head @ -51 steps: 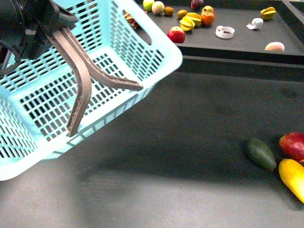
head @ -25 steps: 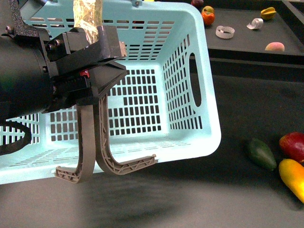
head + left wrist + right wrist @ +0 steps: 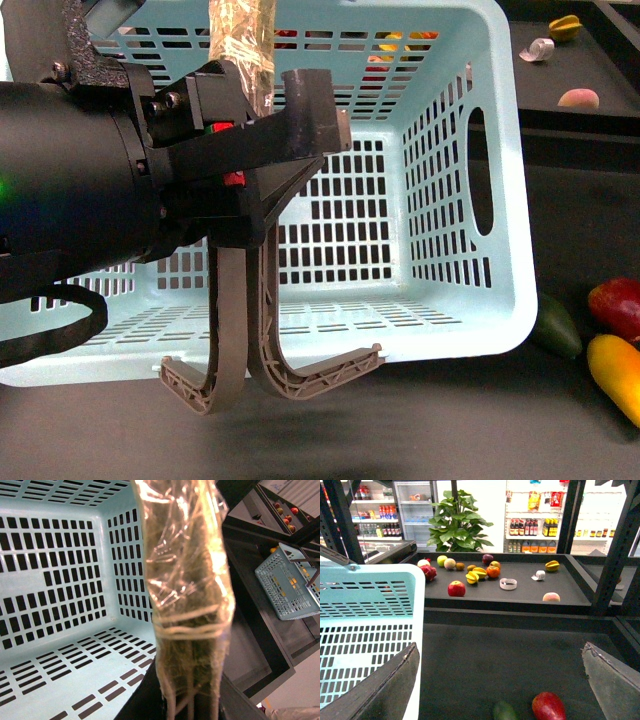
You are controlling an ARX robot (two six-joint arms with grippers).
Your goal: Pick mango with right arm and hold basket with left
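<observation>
Lying on the dark tabletop [image 3: 430,430] to the right of the basket [image 3: 440,210] and apart from it, the mango [image 3: 617,378] is partly cut off by the edge of the front view. It is yellow at its upper end, shading to orange. A red fruit [image 3: 618,305] touches it on the far side. A dark green fruit [image 3: 560,327] sits between that pair and the basket, one end hidden behind the basket's front corner.

The basket is tipped toward the front camera, so its slotted floor and one oval side cut-out face the view. It appears to be lifted off the tabletop, though the angle does not settle that. Its two grey-brown handles [image 3: 228,340] hang down across the opening and curl out below the lower rim.

The left gripper [image 3: 262,165] is pinched on those handles where clear film [image 3: 187,580] binds them together. In the left wrist view the wrapped bundle rises from between the black fingers [image 3: 142,702], with the basket's inside behind it.

The right gripper [image 3: 500,650] is spread wide and holds nothing. Its two fingers frame the red and green fruits below, and one finger is just beside a basket wall. Beyond the basket, a dark shelf [image 3: 520,597] carries scattered fruit.
</observation>
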